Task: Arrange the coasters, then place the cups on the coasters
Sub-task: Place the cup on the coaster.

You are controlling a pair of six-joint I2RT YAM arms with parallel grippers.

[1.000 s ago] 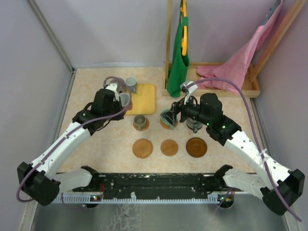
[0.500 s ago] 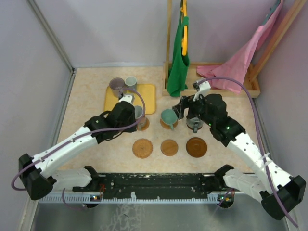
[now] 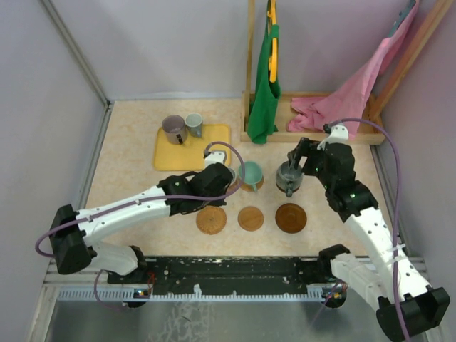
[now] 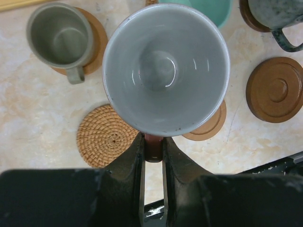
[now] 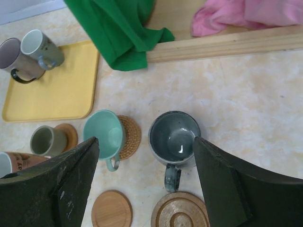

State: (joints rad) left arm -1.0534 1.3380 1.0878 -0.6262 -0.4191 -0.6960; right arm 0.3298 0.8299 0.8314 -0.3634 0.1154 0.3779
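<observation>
Left wrist view, with the right wrist view for comparison. Left gripper (image 4: 153, 144) is clenched on the reddish-brown handle of 1 pale-lined cup (image 4: 165, 71), which it carries mouth-up just ahead of the fingers. A handle grip leaves the base free, presumably so the cup can be set flat on a disc. Below the cup lie 3 bare coasters: a woven coaster (image 4: 104, 137) left of the fingers, a plain tan coaster (image 4: 210, 126) right of them and partly hidden by the cup, and a dark brown coaster (image 4: 274, 90) farther right. Beyond the fingertips, a grey-green cup (image 4: 61, 38) stands on its own disc.

Right gripper (image 5: 144, 156) is released, its fingers spread wide and grasping nothing. A dark grey cup (image 5: 174, 137) stands below and between them, and a teal cup (image 5: 104, 135) sits nearer the view-left finger, at a second woven coaster (image 5: 130, 137). Past both fingers, a purplish cup (image 5: 14, 59) and a pale grey cup (image 5: 40, 47) stand on the yellow tray (image 5: 57, 90), so about half the placing appears done.
</observation>
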